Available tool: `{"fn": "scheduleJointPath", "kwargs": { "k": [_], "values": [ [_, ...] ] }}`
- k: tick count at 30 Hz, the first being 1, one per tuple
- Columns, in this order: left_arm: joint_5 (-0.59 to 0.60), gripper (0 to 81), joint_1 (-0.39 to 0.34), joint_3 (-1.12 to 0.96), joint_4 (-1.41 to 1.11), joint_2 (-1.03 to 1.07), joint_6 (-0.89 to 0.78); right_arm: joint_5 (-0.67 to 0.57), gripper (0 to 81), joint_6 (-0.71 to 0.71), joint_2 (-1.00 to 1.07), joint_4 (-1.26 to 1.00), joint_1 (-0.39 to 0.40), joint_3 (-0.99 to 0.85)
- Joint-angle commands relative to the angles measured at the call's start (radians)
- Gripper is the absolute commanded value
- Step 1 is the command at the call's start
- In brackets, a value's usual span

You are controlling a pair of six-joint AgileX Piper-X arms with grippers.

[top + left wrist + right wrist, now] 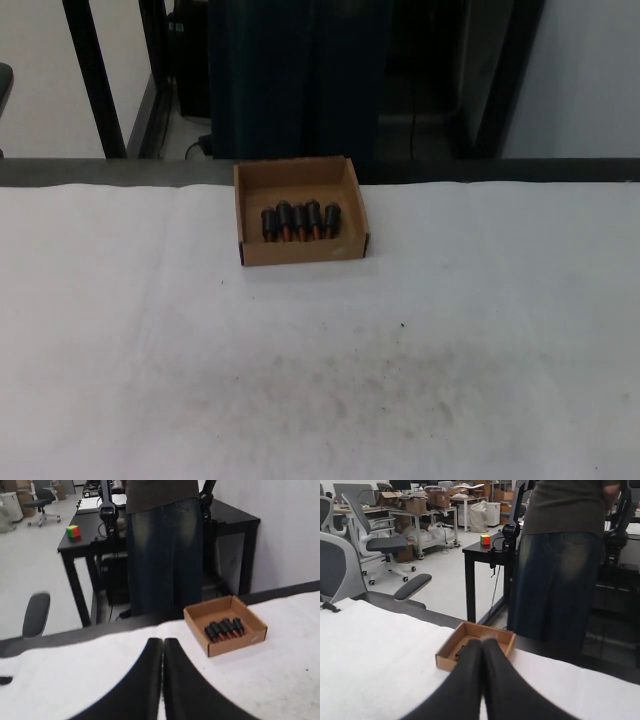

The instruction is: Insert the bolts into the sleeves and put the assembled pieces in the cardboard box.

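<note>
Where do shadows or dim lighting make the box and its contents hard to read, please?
High view: the pieces in the cardboard box sit dark against its floor, a grey patch dulling the white cloth nearer the camera. Left wrist view: box evenly lit, five pieces distinct. Right wrist view: the shut right end effector hides part of the box.

The surface (480,300) is covered by a white cloth (110,330) that runs from side to side, leaving a dark strip (100,172) of the bench bare along the far edge. A cardboard box (305,251) sits directly on the cloth near that far edge, about midway across. Closer in, the cloth carries a broad greyish smudge (330,390) and a small dark speck (403,324).
</note>
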Motion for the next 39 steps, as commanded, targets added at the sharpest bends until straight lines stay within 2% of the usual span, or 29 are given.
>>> {"fn": "scheduleJointPath", "kwargs": {
  "k": [1, 4, 10, 15, 20, 23, 25, 27, 29, 32, 35, 39],
  "values": [
    [0.078, 0.9, -0.004, 0.102, -0.221, -0.013, 0.175, -0.084, 0.2, -0.016, -0.006, -0.103, -0.027, 0.070],
    [0.111, 0.9, -0.004, 0.205, -0.369, -0.010, 0.256, -0.087, 0.2, -0.080, -0.006, -0.130, -0.072, 0.122],
    [0.211, 0.9, 0.028, 0.378, -0.568, -0.008, 0.204, -0.228, 0.2, -0.128, -0.006, -0.256, -0.219, 0.232],
    [0.400, 0.9, 0.141, 0.489, -0.688, -0.006, 0.127, -0.288, 0.2, -0.122, 0.012, -0.382, -0.366, 0.312],
    [0.516, 0.9, 0.307, 0.571, -0.878, 0.021, -0.020, -0.360, 0.2, -0.107, 0.090, -0.529, -0.475, 0.381],
    [0.498, 0.9, 0.404, 0.572, -0.958, 0.066, -0.132, -0.334, 0.2, -0.036, 0.143, -0.606, -0.497, 0.398],
    [0.489, 0.9, 0.448, 0.572, -0.990, 0.089, -0.220, -0.322, 0.2, 0.002, 0.171, -0.625, -0.499, 0.398],
    [0.492, 0.9, 0.486, 0.572, -0.995, 0.106, -0.241, -0.322, 0.2, 0.003, 0.195, -0.643, -0.499, 0.398],
    [0.516, 0.9, 0.505, 0.576, -0.995, 0.122, -0.241, -0.346, 0.2, -0.056, 0.224, -0.649, -0.499, 0.398],
    [0.614, 0.9, 0.510, 0.586, -1.029, 0.151, -0.201, -0.452, 0.2, -0.160, 0.289, -0.656, -0.499, 0.398],
    [0.651, 0.9, 0.507, 0.586, -1.056, 0.180, -0.196, -0.507, 0.2, -0.169, 0.367, -0.730, -0.499, 0.398],
    [0.641, 0.9, 0.507, 0.586, -1.101, 0.214, -0.154, -0.501, 0.2, -0.138, 0.474, -0.918, -0.499, 0.398]
  ]
}}
